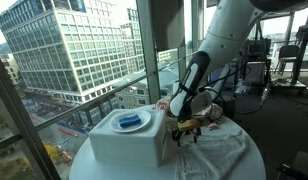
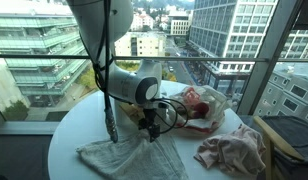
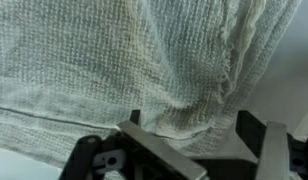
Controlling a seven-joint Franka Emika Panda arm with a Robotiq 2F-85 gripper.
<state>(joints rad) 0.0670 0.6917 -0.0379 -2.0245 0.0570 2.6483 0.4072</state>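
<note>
Wrist view: white cloth (image 3: 114, 70) directly under gripper (image 3: 192, 125), jaws wide apart.

Arm (image 2: 99, 30) low, jaws wide apart

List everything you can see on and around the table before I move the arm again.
Off-white waffle-weave cloth: one, off-white, spread on the table under the gripper.
Crumpled pale pink cloth: one, pinkish, near the table edge.
Clear plastic bag with red contents: one, on the window side of the table.
White box with a blue sponge on a white plate on top: one, at the table edge.
Round white table: one, beside the window.
Robot arm: one, white.
Gripper: one, black, open, just above the waffle-weave cloth.
</note>
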